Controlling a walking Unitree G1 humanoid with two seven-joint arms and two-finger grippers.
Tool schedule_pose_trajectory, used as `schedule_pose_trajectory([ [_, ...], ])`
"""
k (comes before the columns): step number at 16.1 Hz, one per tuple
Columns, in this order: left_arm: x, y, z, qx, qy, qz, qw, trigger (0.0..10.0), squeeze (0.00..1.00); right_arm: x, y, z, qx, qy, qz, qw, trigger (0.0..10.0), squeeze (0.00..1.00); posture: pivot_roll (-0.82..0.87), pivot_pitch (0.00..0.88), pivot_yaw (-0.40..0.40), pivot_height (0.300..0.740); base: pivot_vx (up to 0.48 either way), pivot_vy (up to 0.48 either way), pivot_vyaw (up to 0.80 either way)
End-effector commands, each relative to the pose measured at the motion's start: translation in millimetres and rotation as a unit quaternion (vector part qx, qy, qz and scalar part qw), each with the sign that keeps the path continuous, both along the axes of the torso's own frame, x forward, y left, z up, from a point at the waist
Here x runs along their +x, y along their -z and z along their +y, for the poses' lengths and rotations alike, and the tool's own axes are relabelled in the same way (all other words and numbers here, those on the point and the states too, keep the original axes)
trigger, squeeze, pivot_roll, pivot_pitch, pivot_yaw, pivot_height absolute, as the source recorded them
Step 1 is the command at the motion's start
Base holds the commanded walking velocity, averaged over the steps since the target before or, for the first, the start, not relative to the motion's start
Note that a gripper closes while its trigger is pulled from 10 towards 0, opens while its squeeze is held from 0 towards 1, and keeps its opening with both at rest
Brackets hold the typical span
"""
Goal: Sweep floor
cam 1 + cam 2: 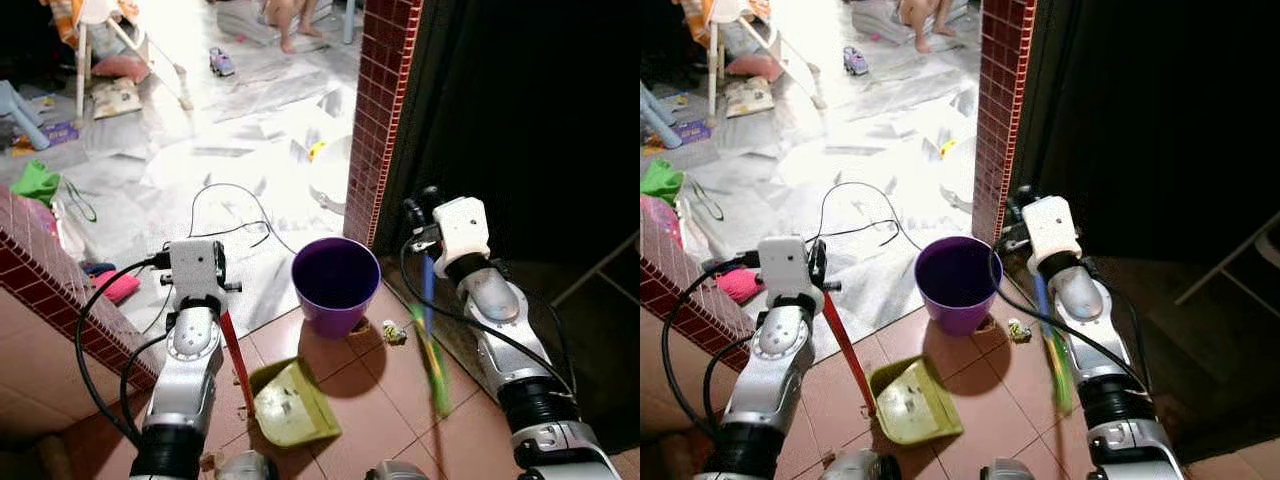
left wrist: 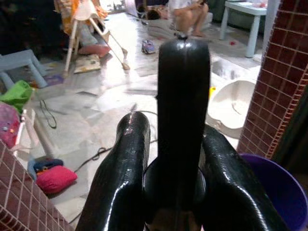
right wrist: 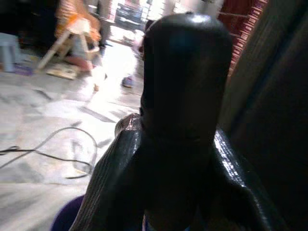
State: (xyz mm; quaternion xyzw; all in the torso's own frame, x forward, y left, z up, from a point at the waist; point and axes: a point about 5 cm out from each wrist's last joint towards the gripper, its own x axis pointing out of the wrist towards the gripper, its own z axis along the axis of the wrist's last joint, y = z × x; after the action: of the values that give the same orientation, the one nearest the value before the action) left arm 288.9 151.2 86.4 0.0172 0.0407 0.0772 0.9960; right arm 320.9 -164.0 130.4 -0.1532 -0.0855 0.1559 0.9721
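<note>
My left gripper [image 2: 175,130] is shut on the black top end of the dustpan's red handle [image 1: 238,365]. The yellow-green dustpan [image 1: 290,405] rests on the terracotta tiles with some crumbs in it. My right gripper [image 3: 175,134] is shut on the black end of a broom. The broom's blue handle [image 1: 428,285] runs down to green bristles [image 1: 432,365], blurred, right of the dustpan. A crumpled scrap of litter [image 1: 394,332] lies on the tiles between a purple bucket [image 1: 335,285] and the bristles.
A red brick pillar [image 1: 380,110] rises behind the bucket, with a dark doorway to its right. A low red-tiled wall [image 1: 40,270] stands at left. Black cables [image 1: 230,215], a white basin [image 1: 330,170], toys and a person's legs [image 1: 290,25] are on the marble floor beyond.
</note>
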Motion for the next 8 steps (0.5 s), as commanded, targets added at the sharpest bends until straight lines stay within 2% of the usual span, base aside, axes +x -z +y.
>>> schedule_pose_trajectory([
  [1, 7.0, -9.4, -1.1, 0.02, -0.015, -0.028, 0.999, 10.0, 0.0, 0.9, -21.4, 7.4, 0.0, -0.047, -0.045, 0.998, 10.0, 0.0, -0.12, 0.0, 0.025, 0.74, 0.0, 0.0, 0.0],
  [5, 12.2, -13.6, -9.8, 0.029, -0.011, -0.041, 0.999, 10.0, 0.0, 0.2, -32.1, 14.3, 0.025, -0.093, -0.076, 0.992, 10.0, 0.0, -0.11, 0.022, 0.021, 0.74, 0.0, 0.0, 0.0],
  [6, 15.8, -15.1, -8.8, 0.028, -0.014, -0.044, 0.999, 10.0, 0.0, 2.2, -33.8, 27.0, 0.051, -0.138, -0.072, 0.986, 10.0, 0.0, -0.11, 0.047, 0.019, 0.74, 0.0, 0.0, 0.0],
  [8, 18.1, -16.3, -7.1, 0.028, -0.015, -0.046, 0.998, 10.0, 0.0, 1.4, -34.6, 40.6, 0.087, -0.187, -0.057, 0.977, 10.0, 0.0, -0.1, 0.056, 0.015, 0.74, 0.0, 0.0, 0.0],
])
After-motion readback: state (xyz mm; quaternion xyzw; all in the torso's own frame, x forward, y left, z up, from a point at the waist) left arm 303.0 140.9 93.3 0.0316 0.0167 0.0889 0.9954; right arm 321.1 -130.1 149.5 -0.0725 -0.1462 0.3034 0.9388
